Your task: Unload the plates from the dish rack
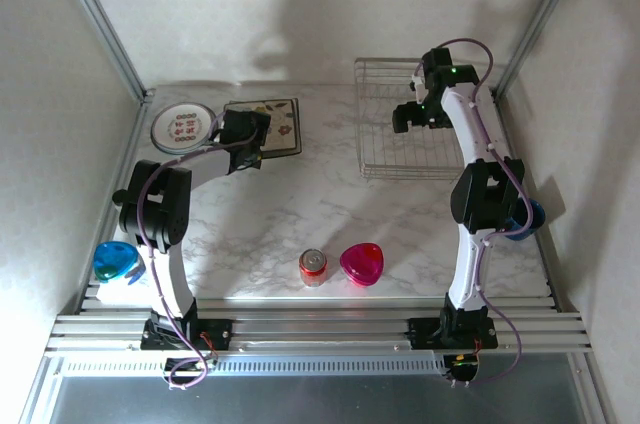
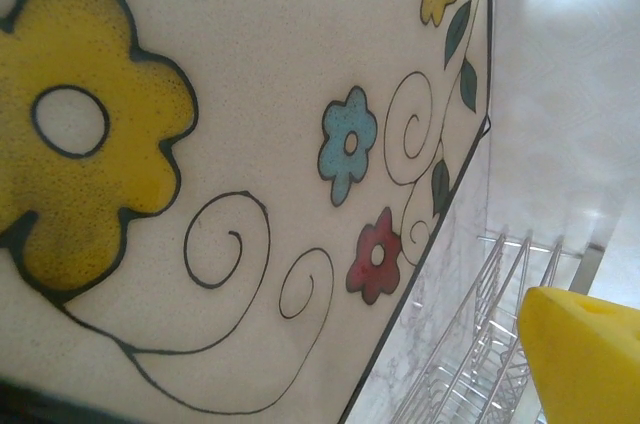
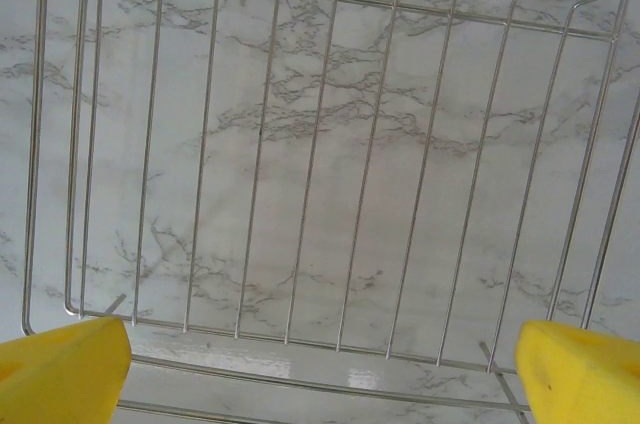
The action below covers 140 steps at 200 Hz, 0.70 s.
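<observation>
Spanning a white-walled booth with aluminium posts, the grey-veined marble table (image 1: 280,214) carries the silver wire dish rack (image 1: 392,159) at far right. Far left lie the round plate (image 1: 180,129) with red markings and, just right of it, the dark-rimmed square plate (image 1: 285,127). The left gripper (image 1: 246,144) hovers over the square plate, jaws wide; the left wrist camera resolves its yellow, blue and red flowers. The right gripper (image 1: 408,119) gapes above the rack, whose thin wires the right wrist view sets against marble.

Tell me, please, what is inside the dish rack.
Nothing visible inside the dish rack: marble table shows through its wires. The right arm hides its far right corner from above.
</observation>
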Each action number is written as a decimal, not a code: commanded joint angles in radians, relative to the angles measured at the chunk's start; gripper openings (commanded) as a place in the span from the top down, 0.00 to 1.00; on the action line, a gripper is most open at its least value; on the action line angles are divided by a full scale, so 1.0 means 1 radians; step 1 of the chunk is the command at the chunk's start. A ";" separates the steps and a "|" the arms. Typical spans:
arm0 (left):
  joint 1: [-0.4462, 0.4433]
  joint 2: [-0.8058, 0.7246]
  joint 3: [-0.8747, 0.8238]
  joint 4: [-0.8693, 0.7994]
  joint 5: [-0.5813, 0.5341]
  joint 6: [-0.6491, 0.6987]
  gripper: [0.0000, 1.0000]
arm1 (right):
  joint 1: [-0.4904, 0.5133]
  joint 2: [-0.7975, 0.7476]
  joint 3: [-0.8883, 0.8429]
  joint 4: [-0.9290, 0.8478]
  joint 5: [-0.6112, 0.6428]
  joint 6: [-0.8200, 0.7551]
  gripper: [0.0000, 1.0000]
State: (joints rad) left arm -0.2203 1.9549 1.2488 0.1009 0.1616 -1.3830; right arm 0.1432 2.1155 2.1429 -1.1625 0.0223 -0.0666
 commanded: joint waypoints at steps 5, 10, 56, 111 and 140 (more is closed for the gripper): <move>0.009 -0.031 0.022 -0.053 0.023 0.026 0.00 | 0.009 0.019 0.031 0.004 -0.020 0.002 0.01; 0.011 -0.035 0.021 -0.056 0.023 0.028 0.00 | 0.008 0.020 0.031 0.004 -0.021 0.002 0.01; 0.021 -0.054 0.023 -0.064 0.036 0.033 0.00 | 0.008 0.027 0.051 0.000 -0.025 0.001 0.01; 0.021 -0.072 0.005 -0.061 0.050 0.032 0.00 | 0.008 0.018 0.043 -0.002 -0.024 -0.001 0.01; 0.020 -0.095 -0.032 -0.054 0.053 0.030 0.01 | 0.008 0.007 0.034 0.001 -0.022 -0.001 0.01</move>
State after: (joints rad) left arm -0.2119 1.9308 1.2446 0.0368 0.2024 -1.3678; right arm 0.1432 2.1242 2.1674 -1.1625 0.0212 -0.0666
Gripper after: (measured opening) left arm 0.995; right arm 0.990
